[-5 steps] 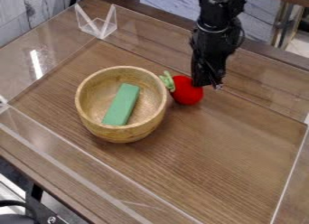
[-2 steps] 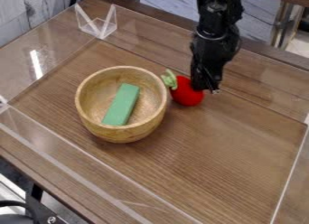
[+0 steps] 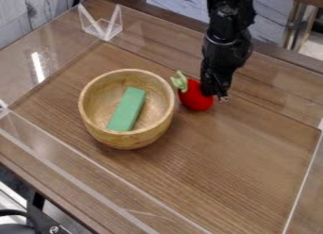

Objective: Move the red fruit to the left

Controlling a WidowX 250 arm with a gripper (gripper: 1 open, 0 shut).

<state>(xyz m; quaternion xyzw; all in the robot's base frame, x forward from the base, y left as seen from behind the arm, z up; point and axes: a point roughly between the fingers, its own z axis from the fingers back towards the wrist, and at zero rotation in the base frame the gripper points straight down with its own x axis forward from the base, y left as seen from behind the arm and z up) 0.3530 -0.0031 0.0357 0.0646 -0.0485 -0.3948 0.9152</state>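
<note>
now, claw (image 3: 216,90) pointing straight down, fingers pressed together, its tip right up against the red fruit (image 3: 194,98) at the fruit's 2 o'clock edge. the fruit sits on the wooden surface (image 3: 228,172), with its green leaves at 11 o'clock. the wooden bowl (image 3: 127,140) is just beside it at 9 o'clock, and a flat green block (image 3: 127,108) lies inside the bowl.

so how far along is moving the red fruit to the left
Done: the black gripper is down at the right side of the small red toy fruit, fingers together. In hand: it looks placed to nudge the fruit, though contact can't be confirmed. Left: the whole leftward move; the fruit sits on the wooden table beside the round wooden bowl that holds the flat green block.
</note>
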